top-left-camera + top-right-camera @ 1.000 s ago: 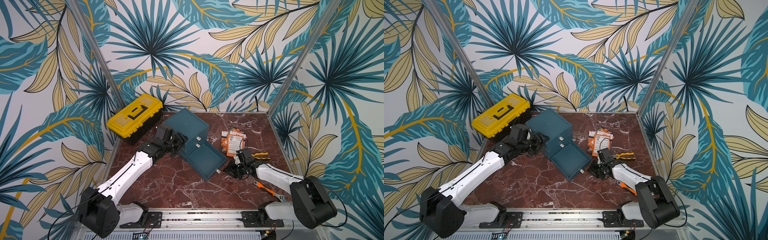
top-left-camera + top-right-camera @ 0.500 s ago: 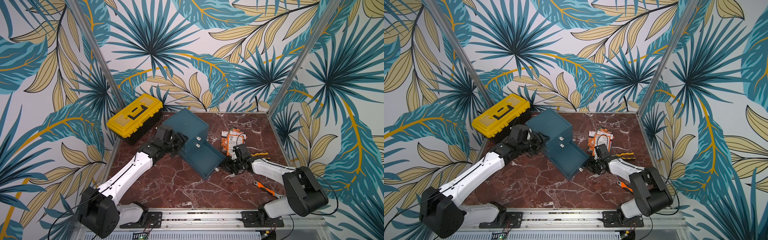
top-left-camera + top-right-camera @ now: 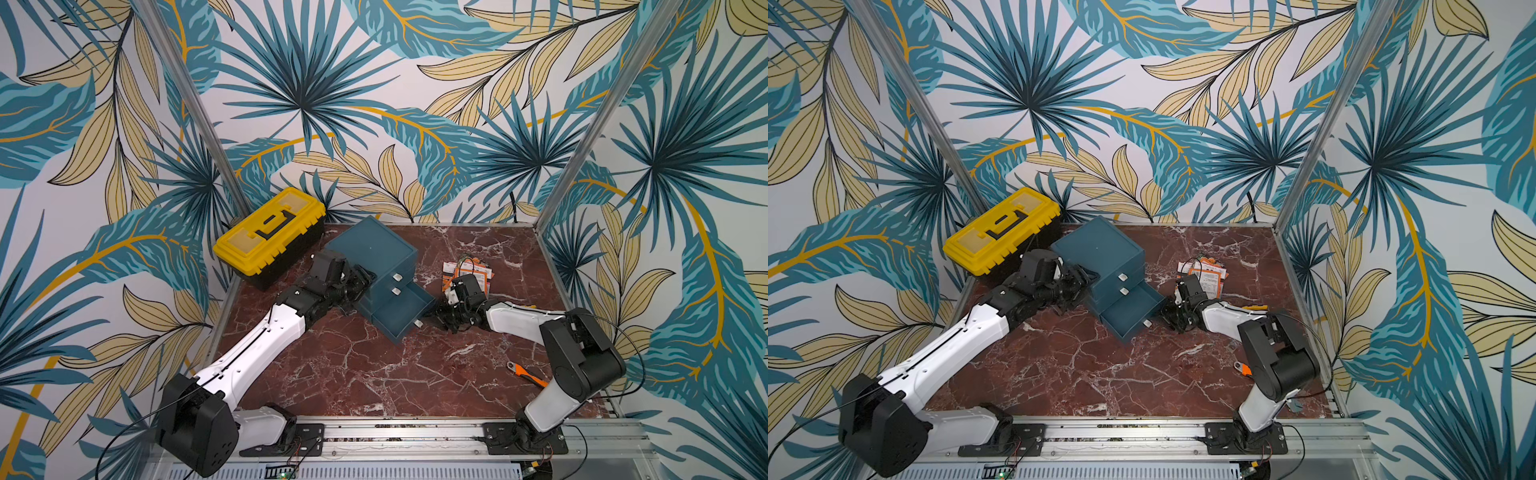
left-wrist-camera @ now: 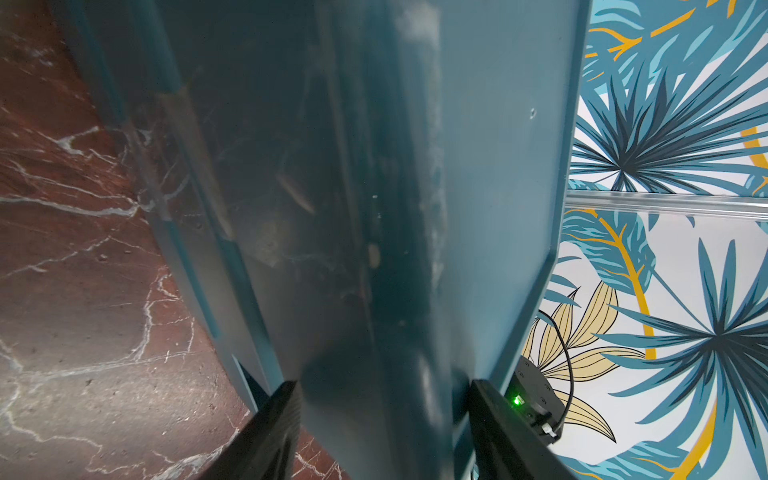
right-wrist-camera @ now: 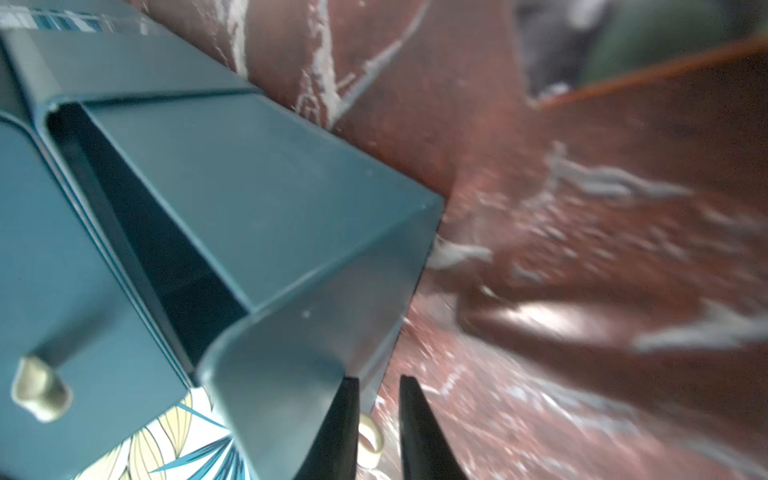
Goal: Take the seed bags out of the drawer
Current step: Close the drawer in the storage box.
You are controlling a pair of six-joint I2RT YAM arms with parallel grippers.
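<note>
A: State of the left gripper (image 4: 380, 384)?
B: Clamped on the teal drawer cabinet (image 3: 374, 245). The cabinet's body sits between its fingers.
A: And the right gripper (image 5: 379, 380)?
B: Nearly shut and empty, pushing on the front of the bottom drawer (image 3: 401, 311), which stands pulled out.
A: Location of the seed bags (image 3: 478, 272)?
B: Out of the drawer, in a small overlapping pile on the marble table (image 3: 374, 374). They lie just behind the right arm's wrist, with orange-and-white printed backs showing.
</note>
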